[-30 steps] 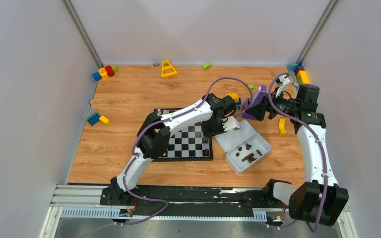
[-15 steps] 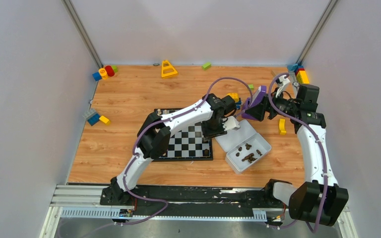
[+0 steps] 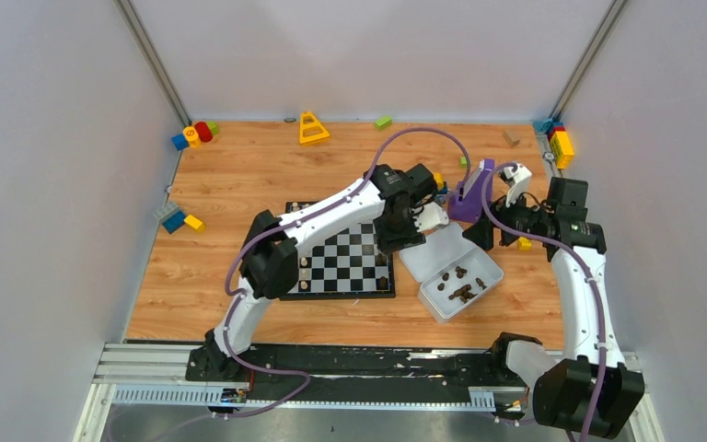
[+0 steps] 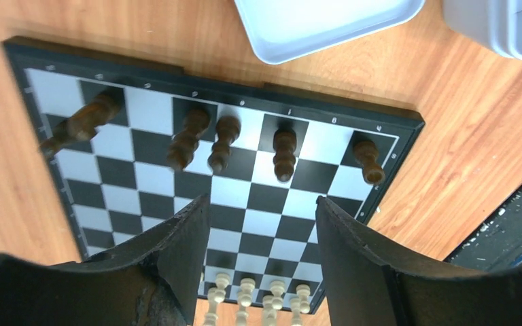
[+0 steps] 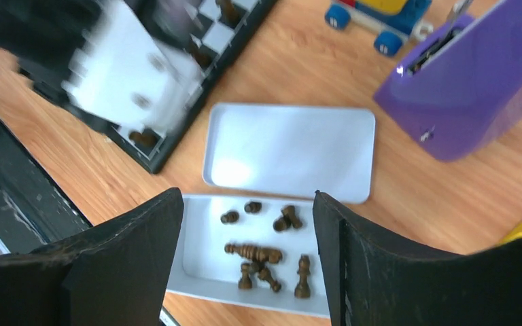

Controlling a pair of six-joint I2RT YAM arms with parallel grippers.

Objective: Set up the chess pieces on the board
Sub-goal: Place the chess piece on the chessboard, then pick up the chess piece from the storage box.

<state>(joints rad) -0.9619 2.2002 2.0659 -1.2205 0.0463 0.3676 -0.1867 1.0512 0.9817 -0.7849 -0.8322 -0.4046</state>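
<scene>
**Board part-filled, dark pieces left in tray**

Left hand (image 4: 262,204) hangs over the board (image 4: 109,197), fingers spread, released, nothing between them. Right hand (image 5: 246,197) is also released and empty, hovering over the white tray (image 5: 200,261), with the tray's lid (image 5: 289,153) lying just beside it on the desk (image 3: 239,184).

Done so far, going by the left wrist view: five dark pieces (image 4: 285,153) stand along one edge row of the board, with gaps between them. The far-left one is blurred, so I cannot tell if it is upright. About eight cream pieces (image 4: 245,295) show at the opposite edge, partly cut off by the frame. How many more cream ones are set cannot be told.

Left to do: a cluster of dark chessmen (image 5: 255,252) lies loose in the tray, most on their sides. The dark back row is not full and no dark second row shows, so I judge the task roughly mid-way at best. Board sits mid-desk, just beside the tray and lid.
</scene>
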